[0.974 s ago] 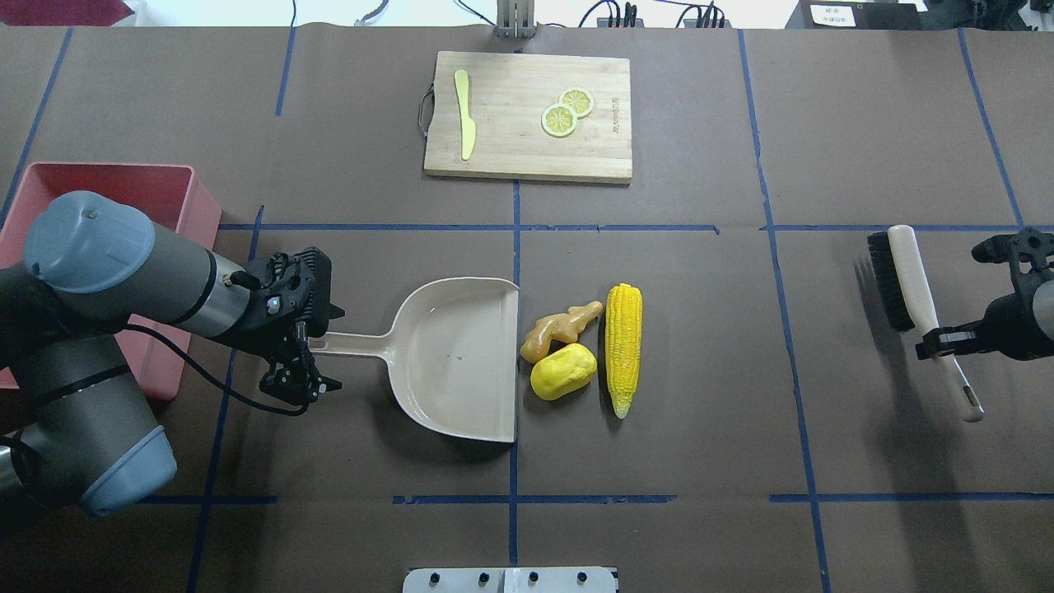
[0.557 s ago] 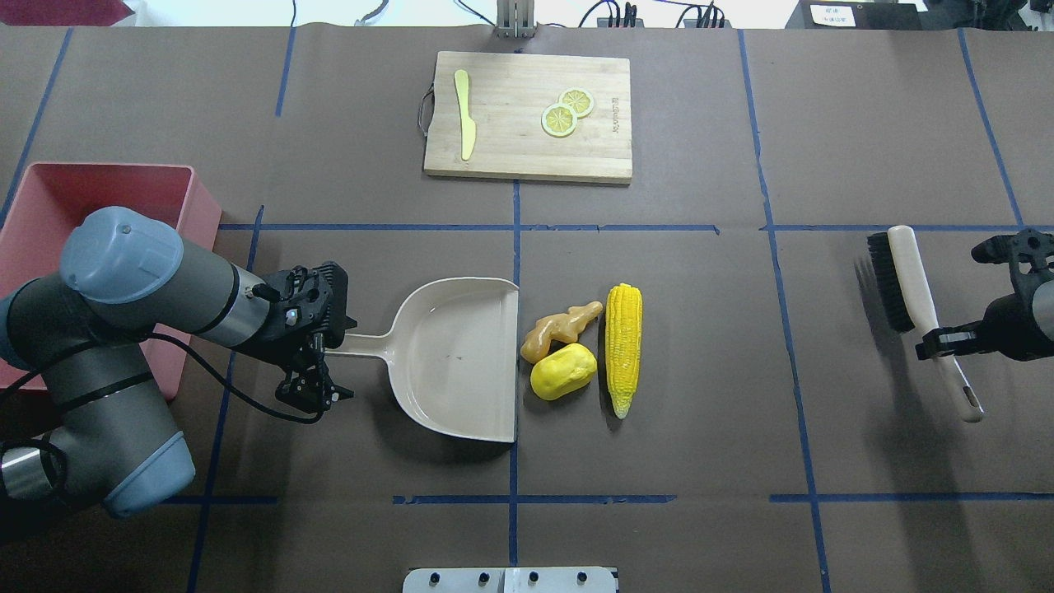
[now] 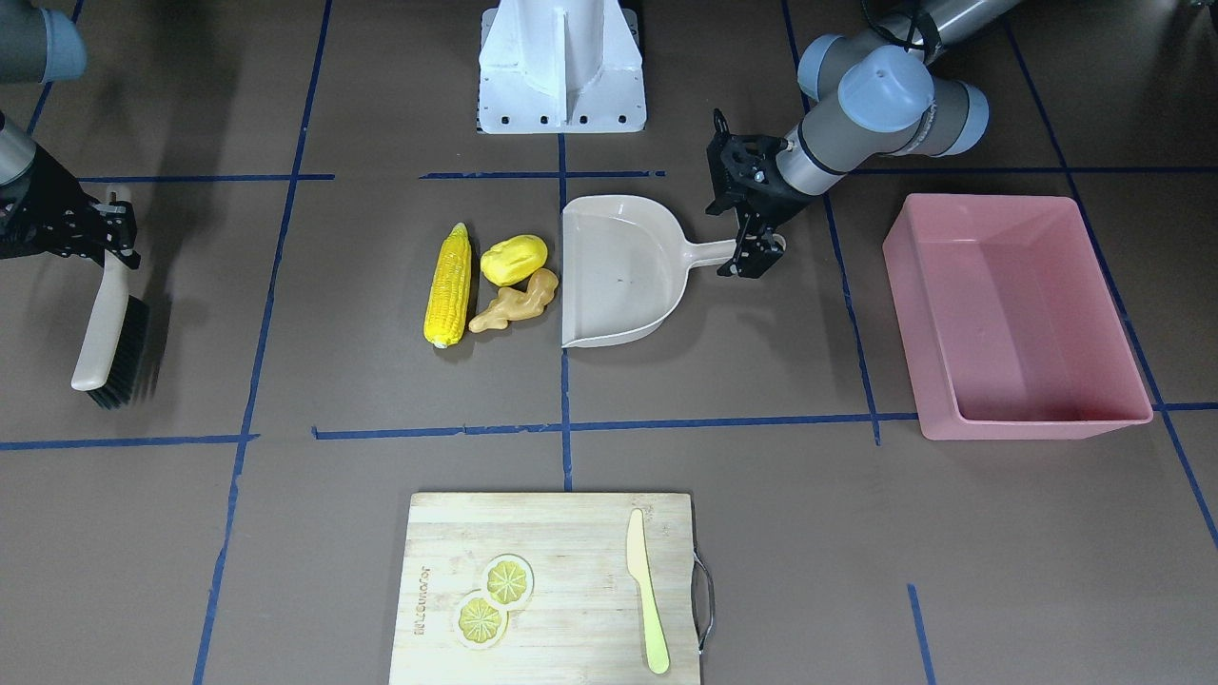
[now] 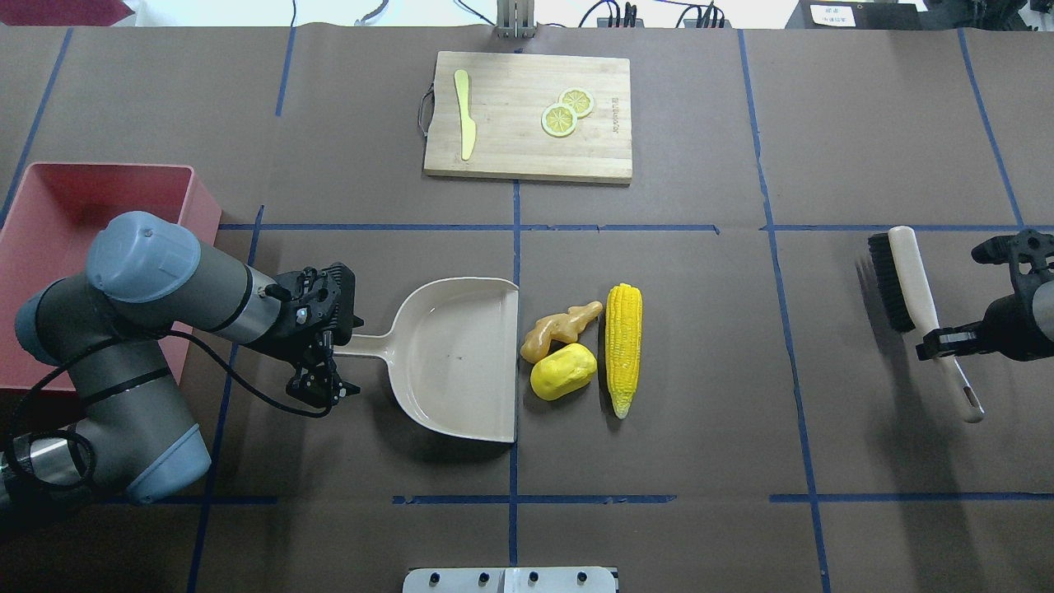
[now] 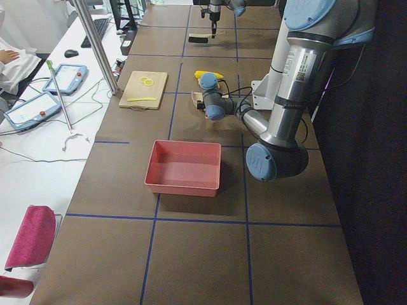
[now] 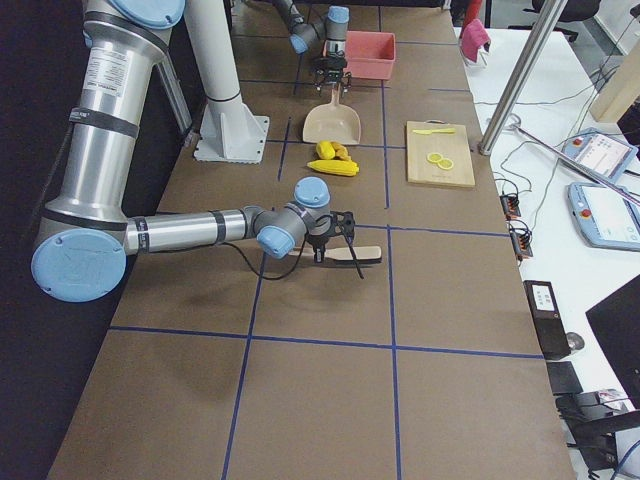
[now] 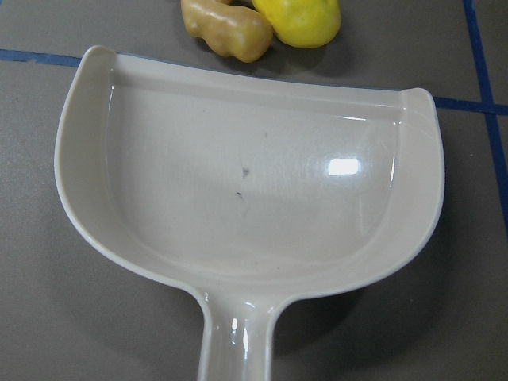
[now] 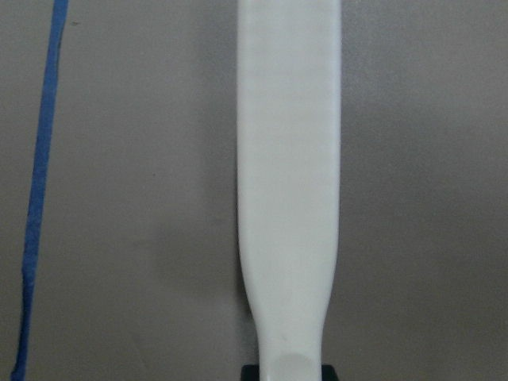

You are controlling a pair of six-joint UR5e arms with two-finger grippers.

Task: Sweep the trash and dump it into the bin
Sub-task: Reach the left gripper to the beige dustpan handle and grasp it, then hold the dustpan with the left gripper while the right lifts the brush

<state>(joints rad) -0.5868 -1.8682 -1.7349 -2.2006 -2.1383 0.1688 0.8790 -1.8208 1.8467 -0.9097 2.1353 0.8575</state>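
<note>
Left claw (image 4: 339, 356), just right of the pink bin (image 4: 107, 167), hangs spread wide astride the tip of the dustpan (image 4: 457, 358) handle, gripping nothing; closing so near the end risks a pan that twists or slips. Ginger root (image 4: 560, 325), yellow lump (image 4: 563, 371) and corn cob (image 4: 623, 347) lie on the counter (image 4: 700, 428) at the pan's lip and could roll aside under the brush (image 4: 906, 276) clamped in the right claw (image 4: 939, 342)

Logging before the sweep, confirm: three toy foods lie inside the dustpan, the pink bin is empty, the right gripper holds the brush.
One error: the overhead view shows the corn cob, yellow lump and ginger root on the table just outside the dustpan. The bin is empty; the right gripper holds the brush.
</note>
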